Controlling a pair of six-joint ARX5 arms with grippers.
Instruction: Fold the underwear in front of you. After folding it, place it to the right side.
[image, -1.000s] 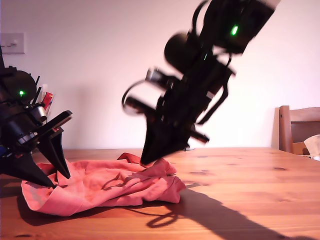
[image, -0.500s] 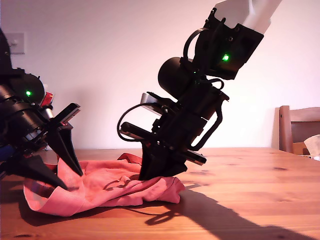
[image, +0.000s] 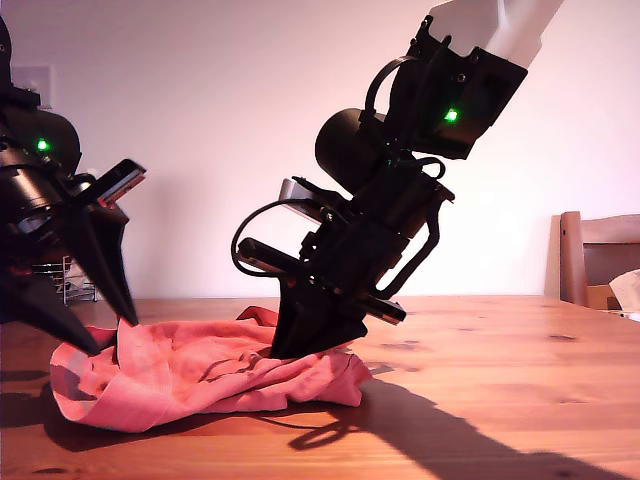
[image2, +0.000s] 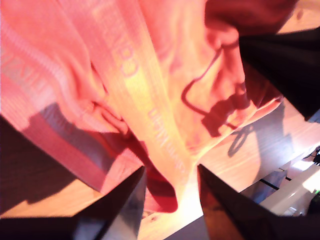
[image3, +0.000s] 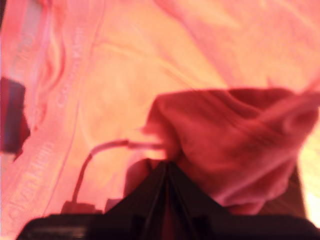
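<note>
- The underwear lies in a crumpled heap on the wooden table, toward seven o'clock in the exterior view, with its far end reaching the middle of the picture.
- In the first wrist view we see the coral cloth with its paler waistband running down between our jaws; faint lettering shows on the band.
- My first gripper has its two dark fingers spread wide, the band's fold lying in the gap between them without being pinched.
- In the exterior view that same gripper stands at nine o'clock, its tips pointing down at the heap's end on the exterior view's left, one tip touching the cloth's edge.
- My second gripper has its jaws drawn tight together, and a dark red fold of the garment bunches right at their tips; we take it as pinched there.
- In the exterior view this gripper comes down steeply from one o'clock and presses into the heap near the picture's middle.
- A thin cable loops off that arm, and its shadow falls across the cloth.
- A wooden chair shows at three o'clock, well apart from the garment.
- A wire rack sits behind the first arm at nine o'clock.
</note>
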